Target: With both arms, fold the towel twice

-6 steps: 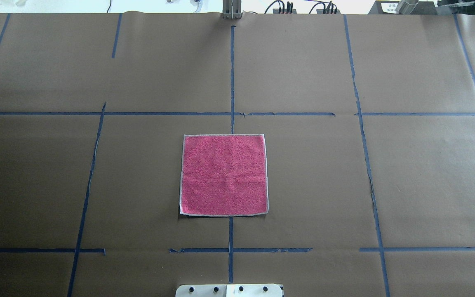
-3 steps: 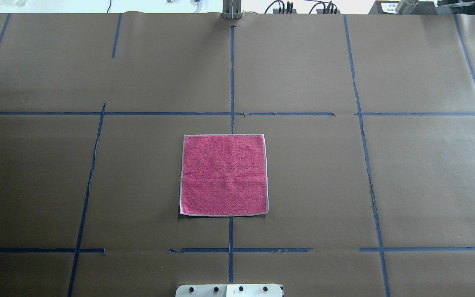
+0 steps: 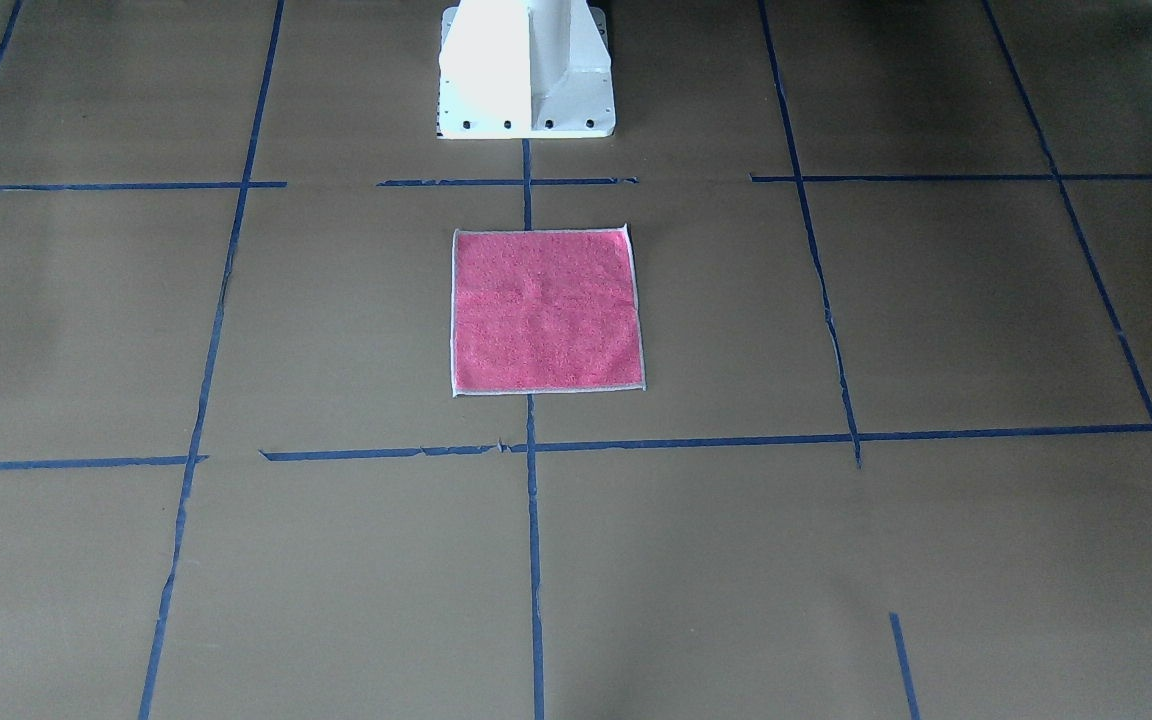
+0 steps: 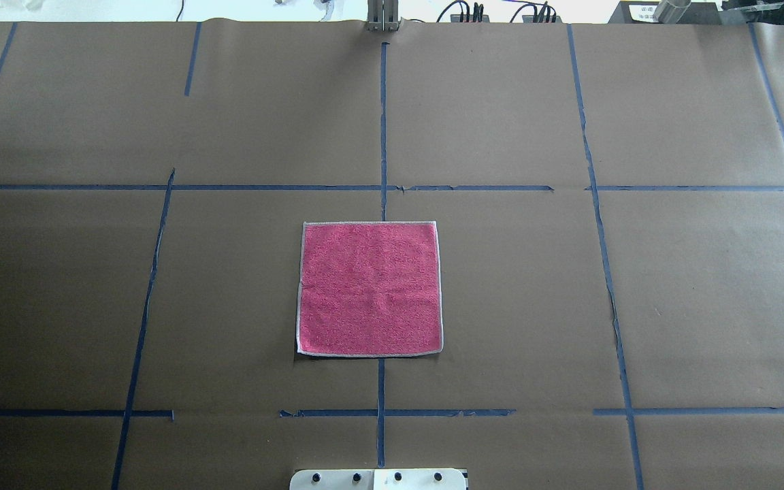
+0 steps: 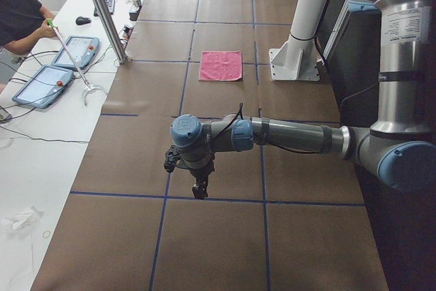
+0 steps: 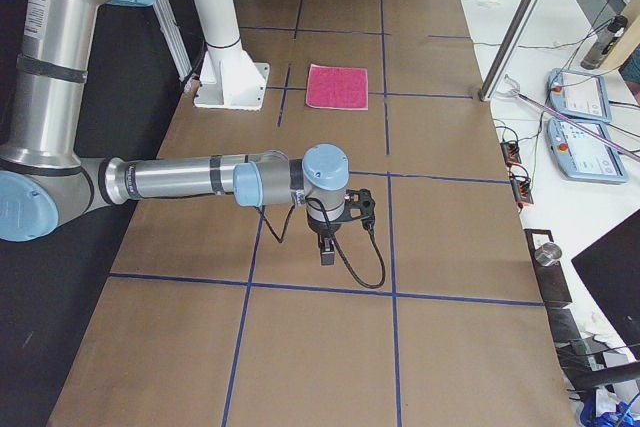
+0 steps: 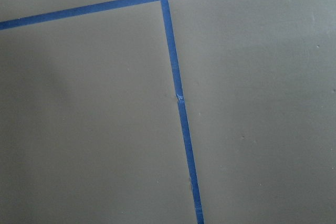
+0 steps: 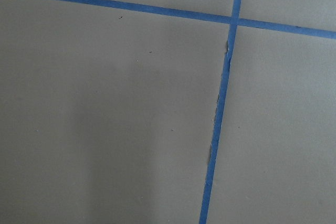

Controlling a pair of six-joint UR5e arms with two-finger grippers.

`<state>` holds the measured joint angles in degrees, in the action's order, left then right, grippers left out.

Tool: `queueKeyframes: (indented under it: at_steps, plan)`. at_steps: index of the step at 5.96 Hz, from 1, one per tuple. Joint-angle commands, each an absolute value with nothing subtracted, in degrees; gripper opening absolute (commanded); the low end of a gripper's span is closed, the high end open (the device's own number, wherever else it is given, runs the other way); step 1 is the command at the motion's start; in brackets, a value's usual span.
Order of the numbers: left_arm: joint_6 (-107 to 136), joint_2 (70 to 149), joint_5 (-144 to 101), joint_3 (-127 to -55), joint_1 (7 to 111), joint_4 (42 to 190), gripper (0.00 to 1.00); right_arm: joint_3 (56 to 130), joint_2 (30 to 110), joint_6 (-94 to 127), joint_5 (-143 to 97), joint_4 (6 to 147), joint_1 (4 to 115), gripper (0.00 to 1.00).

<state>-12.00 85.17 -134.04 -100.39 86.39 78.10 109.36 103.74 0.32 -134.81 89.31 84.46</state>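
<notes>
No change from the overhead frames half a second and a second ago: the towel (image 4: 369,288) sits in the same spot, same outline, same faint crease across its near half.

The towel lies flat and unfolded, pink face up, pale stitched edge showing all round. It is in the middle of the tabletop (image 4: 535,286), just in front of the white pedestal (image 3: 526,70) and straddling the centre line of blue tape (image 4: 382,122).

The tabletop is covered in brown paper, with the tape marking a rough grid. In the left side view a white side desk (image 5: 41,148) runs along the left edge, carrying two teach pendants (image 5: 44,85) and a slanted metal pole (image 5: 102,11). An operator (image 5: 20,11) in a dark shirt sits at the top corner.

The left arm (image 5: 293,136) reaches out low over the tabletop, with the left claw (image 5: 199,192) pointing down near a tape line, well apart from the towel. The right arm (image 6: 190,180) mirrors it at the other end, with the right claw (image 6: 327,255) also pointing down just short of a tape line and far from the towel.

Both claws show only in the side views, so we cannot tell how far open either one is. Both wrist views show only brown paper and a tape crossing.
</notes>
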Motion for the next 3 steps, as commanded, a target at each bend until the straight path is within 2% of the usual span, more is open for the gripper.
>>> queueKeyframes:
  at_steps: [1, 3]
  plan:
    - [-11.95, 85.08, -133.95, -100.37, 86.4, 78.13, 1.0, 109.51, 103.71, 0.26, -134.91, 89.3, 84.46, 1.0]
    - [-12.39, 85.08, -134.03, -100.55, 86.4, 78.22, 1.0, 109.34, 103.62, 0.53, -134.91, 89.21, 84.38, 1.0]
